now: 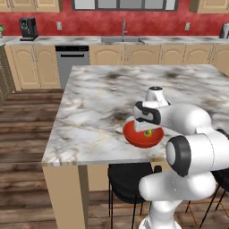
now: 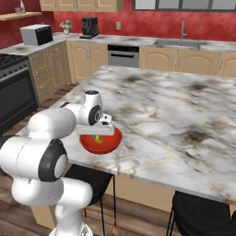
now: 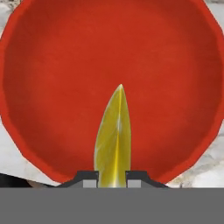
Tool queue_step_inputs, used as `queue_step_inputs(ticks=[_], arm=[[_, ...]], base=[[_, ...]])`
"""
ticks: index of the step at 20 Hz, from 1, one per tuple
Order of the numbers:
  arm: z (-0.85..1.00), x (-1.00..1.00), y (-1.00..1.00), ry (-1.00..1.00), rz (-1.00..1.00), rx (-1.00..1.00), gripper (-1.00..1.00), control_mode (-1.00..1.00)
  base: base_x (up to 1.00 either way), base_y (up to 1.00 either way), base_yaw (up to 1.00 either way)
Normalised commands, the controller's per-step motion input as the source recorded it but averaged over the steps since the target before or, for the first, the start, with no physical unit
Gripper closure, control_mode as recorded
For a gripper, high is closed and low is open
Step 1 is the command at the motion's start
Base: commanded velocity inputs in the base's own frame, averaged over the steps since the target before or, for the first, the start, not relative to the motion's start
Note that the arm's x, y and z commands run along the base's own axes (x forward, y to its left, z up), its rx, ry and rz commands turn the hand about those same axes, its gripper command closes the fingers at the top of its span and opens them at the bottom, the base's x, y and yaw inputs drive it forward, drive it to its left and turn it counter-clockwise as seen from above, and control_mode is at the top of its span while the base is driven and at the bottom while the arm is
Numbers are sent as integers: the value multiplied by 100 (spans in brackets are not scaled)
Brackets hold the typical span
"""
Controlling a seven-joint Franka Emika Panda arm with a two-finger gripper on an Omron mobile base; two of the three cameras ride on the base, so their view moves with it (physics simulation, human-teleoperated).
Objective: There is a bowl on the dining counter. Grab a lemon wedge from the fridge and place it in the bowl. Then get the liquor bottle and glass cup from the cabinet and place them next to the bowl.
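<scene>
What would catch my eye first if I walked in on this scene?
Probably the red bowl near the front edge of the marble dining counter, bright against the pale stone. Right above it the gripper pinches a yellow lemon wedge over the bowl's middle. Behind, a red wall runs above wooden cabinets.

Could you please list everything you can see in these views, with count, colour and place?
bowl: one, red, near the front edge of the dining counter, under the hand
lemon wedge: one, yellow, held between the fingertips above the bowl
dining counter: one, white-grey marble top, centre
stools: dark seats, under the counter's near edge
dishwasher: one, grey, in the back wall cabinets
sink tap: one, grey, on the back counter
coffee machine: one, black, back counter
toaster oven: one, grey, side counter
stove: one, dark, at left in the right base view
gripper: one, dark tips, shut on the lemon wedge
</scene>
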Motion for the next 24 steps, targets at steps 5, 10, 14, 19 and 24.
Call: queue_step_inputs(ticks=[5,10,14,19,24], arm=[[-29,5,0,0,5,0,100,-100],[-22,6,0,0,4,0,100,-100],[-14,2,2,-2,3,0,100,-100],[-3,0,2,-5,4,0,-100,-100],[0,-13,1,-14,3,0,-100,-100]], base=[[0,0,0],[0,0,0],[0,0,0],[0,0,0],[0,0,0]])
